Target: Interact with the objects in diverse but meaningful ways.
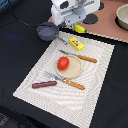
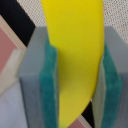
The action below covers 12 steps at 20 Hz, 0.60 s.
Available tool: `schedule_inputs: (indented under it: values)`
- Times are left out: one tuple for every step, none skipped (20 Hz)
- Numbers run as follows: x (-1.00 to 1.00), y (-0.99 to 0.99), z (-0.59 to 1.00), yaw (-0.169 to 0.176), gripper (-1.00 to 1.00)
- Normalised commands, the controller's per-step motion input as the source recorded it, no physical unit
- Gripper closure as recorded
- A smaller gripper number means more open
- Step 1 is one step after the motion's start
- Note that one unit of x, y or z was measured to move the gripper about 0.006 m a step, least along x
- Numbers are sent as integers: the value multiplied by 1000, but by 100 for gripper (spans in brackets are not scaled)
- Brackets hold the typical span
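Wrist view shows the fingers [image 2: 50,90] clamped on the banana [image 2: 75,55], lifted at twelve o'clock; tomato [image 1: 63,62], sausage [image 1: 44,84], block [image 1: 76,44] remain untouched.

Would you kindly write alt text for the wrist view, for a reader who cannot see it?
Close-up of a yellow banana clamped between the two grey jaws, whose green pads press against its sides. Behind it are blurred patches of speckled mat, black surface and a pink area.

You have bare mat [image 1: 95,85] toward the exterior view's right, while pan [image 1: 47,31], block [image 1: 76,44] and what looks like a bowl [image 1: 122,17] crowd the gripper.
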Motion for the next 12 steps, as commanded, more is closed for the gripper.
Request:
schedule_inputs:
  values:
    - [731,214,160,-109,100]
    - [711,211,149,-107,100]
    - [697,243,134,-97,100]
    - [649,257,114,-87,100]
    - [586,251,100,-75,100]
    - [466,194,34,-68,100]
    - [366,171,0,-59,100]
    - [406,183,49,-59,100]
    - [411,163,46,-61,100]
    - [454,180,46,-61,100]
    - [394,120,0,-61,100]
    - [326,71,0,-49,100]
